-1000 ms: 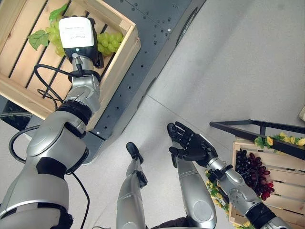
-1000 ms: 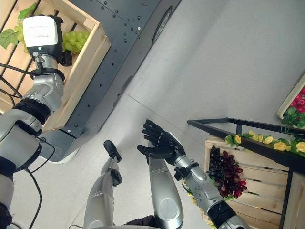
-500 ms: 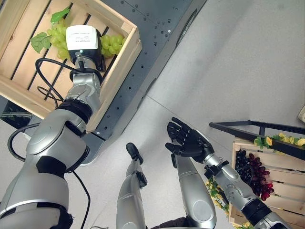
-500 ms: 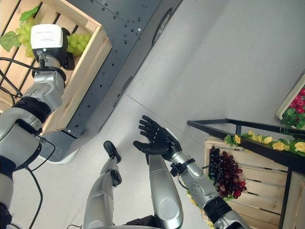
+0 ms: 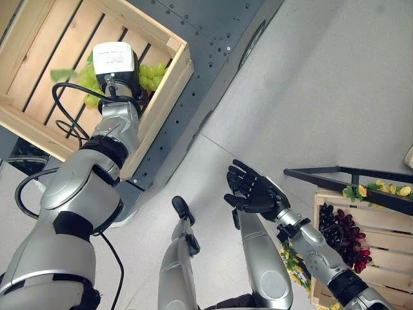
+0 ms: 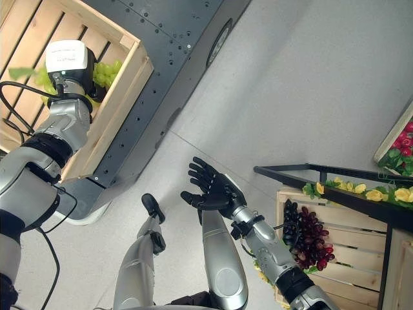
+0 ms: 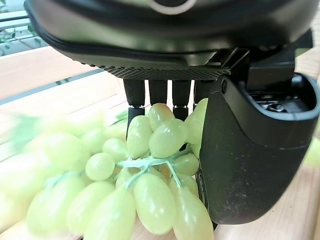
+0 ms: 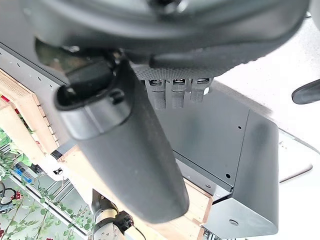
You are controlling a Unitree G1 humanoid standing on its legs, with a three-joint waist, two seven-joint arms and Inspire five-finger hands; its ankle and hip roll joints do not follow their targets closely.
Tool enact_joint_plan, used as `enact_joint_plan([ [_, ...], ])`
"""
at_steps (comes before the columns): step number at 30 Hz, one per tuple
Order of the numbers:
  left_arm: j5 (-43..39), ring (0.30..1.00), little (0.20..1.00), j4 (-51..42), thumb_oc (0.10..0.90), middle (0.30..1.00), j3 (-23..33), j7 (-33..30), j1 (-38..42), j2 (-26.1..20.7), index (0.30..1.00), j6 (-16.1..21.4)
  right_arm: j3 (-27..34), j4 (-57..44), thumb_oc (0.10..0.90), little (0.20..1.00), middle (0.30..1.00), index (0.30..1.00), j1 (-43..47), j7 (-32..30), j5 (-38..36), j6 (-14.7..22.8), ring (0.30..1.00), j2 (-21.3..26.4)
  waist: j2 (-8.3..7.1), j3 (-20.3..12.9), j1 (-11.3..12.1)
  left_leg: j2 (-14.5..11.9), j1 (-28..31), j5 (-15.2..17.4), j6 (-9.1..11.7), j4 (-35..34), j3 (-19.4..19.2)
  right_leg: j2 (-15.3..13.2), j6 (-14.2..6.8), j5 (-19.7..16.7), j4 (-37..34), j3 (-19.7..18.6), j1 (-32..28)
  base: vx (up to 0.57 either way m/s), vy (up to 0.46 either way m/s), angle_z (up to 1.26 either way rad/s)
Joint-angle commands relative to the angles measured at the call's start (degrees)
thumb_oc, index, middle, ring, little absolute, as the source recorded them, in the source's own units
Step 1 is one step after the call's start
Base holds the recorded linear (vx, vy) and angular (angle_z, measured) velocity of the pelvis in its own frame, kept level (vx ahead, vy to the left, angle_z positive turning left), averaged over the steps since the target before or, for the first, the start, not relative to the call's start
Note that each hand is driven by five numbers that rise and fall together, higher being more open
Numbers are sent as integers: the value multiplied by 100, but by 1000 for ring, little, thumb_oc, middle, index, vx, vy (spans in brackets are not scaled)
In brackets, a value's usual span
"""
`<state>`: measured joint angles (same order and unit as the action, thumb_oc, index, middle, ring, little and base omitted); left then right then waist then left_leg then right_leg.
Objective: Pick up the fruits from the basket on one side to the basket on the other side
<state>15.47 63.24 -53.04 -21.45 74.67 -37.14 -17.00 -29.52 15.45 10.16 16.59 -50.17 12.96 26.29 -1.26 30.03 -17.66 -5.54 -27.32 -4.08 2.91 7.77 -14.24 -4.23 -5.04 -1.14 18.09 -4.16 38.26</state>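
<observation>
Three crates on grey floor (image 5: 335, 84) | left hand (image 7: 250, 150) fingers grasping green grapes (image 7: 150, 165) | right hand (image 5: 255, 194) released

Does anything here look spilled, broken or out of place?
Nothing stands out. The left hand is closed on green grapes inside the wooden crate, the right hand is open over the floor, and the dark grapes sit neatly in their crate.

Head stereo pair looking down, sharing both arms, wrist cameras close along each hand, left one on green grapes (image 7: 150, 165)
</observation>
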Motion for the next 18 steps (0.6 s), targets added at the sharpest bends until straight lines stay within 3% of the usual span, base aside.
enact_joint_plan([
  [1,-161,300,300,-28,400,300,643,-901,43,-330,300,113,85,-503,800,900,900,900,-248,5,-189,573,900,-27,-216,-23,20,-242,-336,-102,193,612,16,152,287,-575,-793,431,-513,0,0,0],
  [6,-176,300,300,-314,400,300,985,-1456,-143,-557,300,723,174,-577,800,900,900,900,-451,31,-176,759,900,9,-187,-23,86,-251,-103,-60,187,547,44,175,298,-515,-851,467,-756,-19,-6,0],
  [8,-100,300,300,-661,400,300,1249,-1789,-430,-715,300,987,303,-607,800,900,900,900,-577,125,-177,874,900,-3,-184,-23,152,-239,23,-183,142,426,29,198,322,-593,-917,457,-873,-101,-38,-1],
  [15,56,300,300,-1334,400,300,1974,-2626,-1213,-1040,300,1475,617,-816,800,900,900,900,-876,189,-180,923,900,-31,-203,-23,251,-242,740,-287,123,-110,41,288,288,-600,-1178,406,-1490,-30,-8,-1],
  [18,156,300,300,-1585,400,300,2235,-2987,-1495,-1122,300,1689,753,-993,800,900,900,900,-1068,158,-151,890,900,-59,-205,-187,260,-250,939,-300,111,-287,32,299,273,-612,-1286,355,-1650,-6,-3,1],
])
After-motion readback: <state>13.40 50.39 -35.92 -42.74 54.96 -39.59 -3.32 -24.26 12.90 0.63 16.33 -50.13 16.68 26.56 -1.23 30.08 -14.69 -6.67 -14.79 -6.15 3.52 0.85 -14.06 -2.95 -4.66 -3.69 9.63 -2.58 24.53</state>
